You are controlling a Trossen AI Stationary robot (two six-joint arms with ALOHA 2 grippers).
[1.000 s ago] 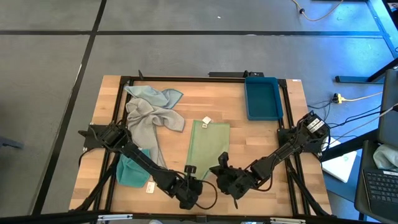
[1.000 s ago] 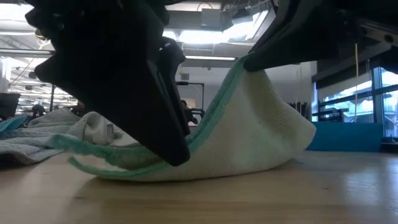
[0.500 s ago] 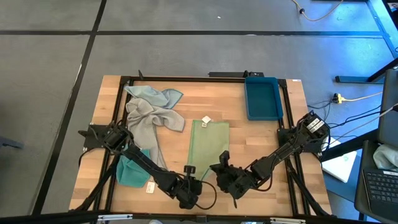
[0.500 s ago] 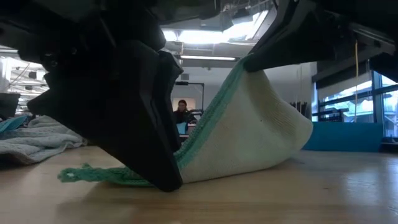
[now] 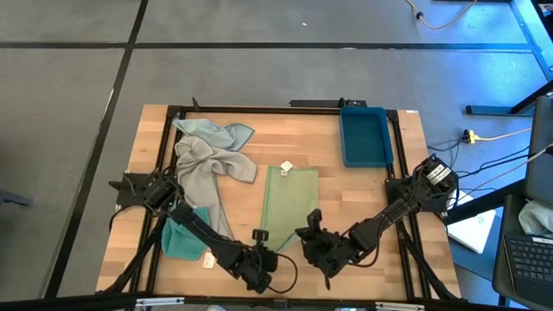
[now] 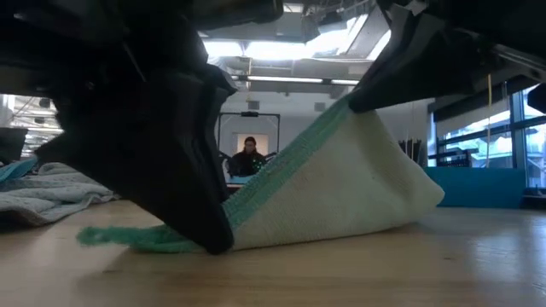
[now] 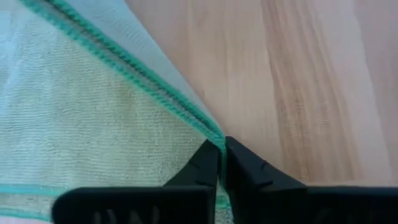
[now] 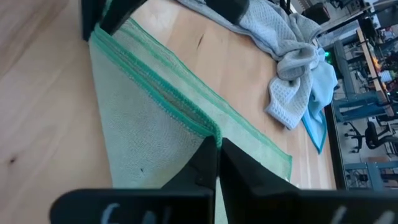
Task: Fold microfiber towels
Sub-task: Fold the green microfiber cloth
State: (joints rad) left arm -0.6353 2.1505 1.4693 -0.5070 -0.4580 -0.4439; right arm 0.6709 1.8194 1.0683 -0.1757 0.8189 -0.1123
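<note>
Both of my grippers sit at the near edge of the wooden table (image 5: 346, 186), side by side. From above, my left gripper (image 5: 259, 259) is near-centre and my right gripper (image 5: 313, 238) is just to its right, each at a near corner of the pale green towel (image 5: 290, 194). That towel lies as a long strip whose long axis runs from near to far, its white tag (image 5: 288, 168) at the far end. To the left of it a light grey towel (image 5: 204, 168) is crumpled, with a pale blue towel (image 5: 216, 131) bunched at its far side. A teal towel (image 5: 182, 238) lies near-left, partly under my left arm. A blue plastic tray (image 5: 365, 135) stands at the far right.

From table height, the pale green towel (image 6: 341, 200) is lifted off the wood at its right side, where my right gripper (image 6: 401, 72) pinches its teal-stitched edge. The edge slopes down to the left to my left gripper (image 6: 209, 230), which is low at the tabletop. The grey towel (image 6: 51, 192) lies on the far left, and a person (image 6: 247, 158) sits in the room behind.

My left wrist camera shows my left fingers (image 7: 202, 171) closed tight on a corner of the pale green towel (image 7: 74, 124), the green hem (image 7: 137, 68) running away from the tips.

My right wrist camera shows my right fingers (image 8: 202, 162) clamped on the pale green towel (image 8: 143, 124) at its hem, with the grey towel (image 8: 286, 68) and the pale blue towel (image 8: 317, 106) beyond.
</note>
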